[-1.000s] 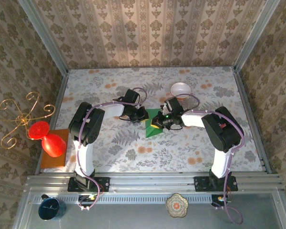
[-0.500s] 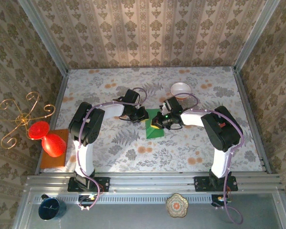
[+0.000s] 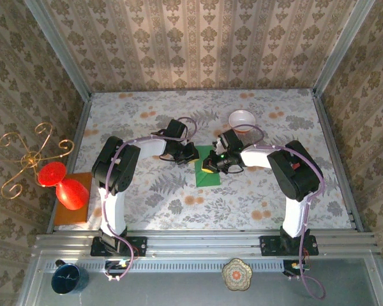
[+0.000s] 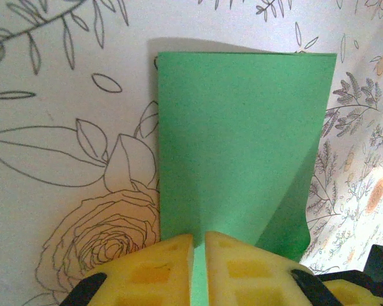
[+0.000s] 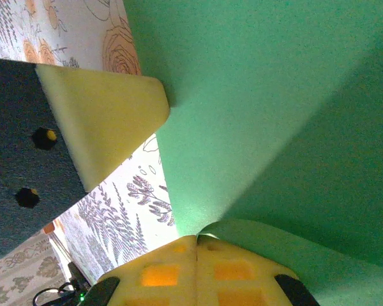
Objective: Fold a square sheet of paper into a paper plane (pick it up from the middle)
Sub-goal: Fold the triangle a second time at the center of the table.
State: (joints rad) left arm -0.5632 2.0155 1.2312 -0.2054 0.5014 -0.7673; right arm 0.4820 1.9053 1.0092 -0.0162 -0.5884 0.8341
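Though near the paper [image 3: 205,177], bowl [image 3: 242,120] apart.

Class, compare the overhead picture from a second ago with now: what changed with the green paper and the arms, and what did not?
The square sheet of paper went from a slanted, pointed outline to a squarer rectangle as the right pincer, gripping it, shifted slightly to the left. Nothing was released: the left pincer stays shut on it. The white bowl stayed put.

No legible text, labels, brands or numbers on anything
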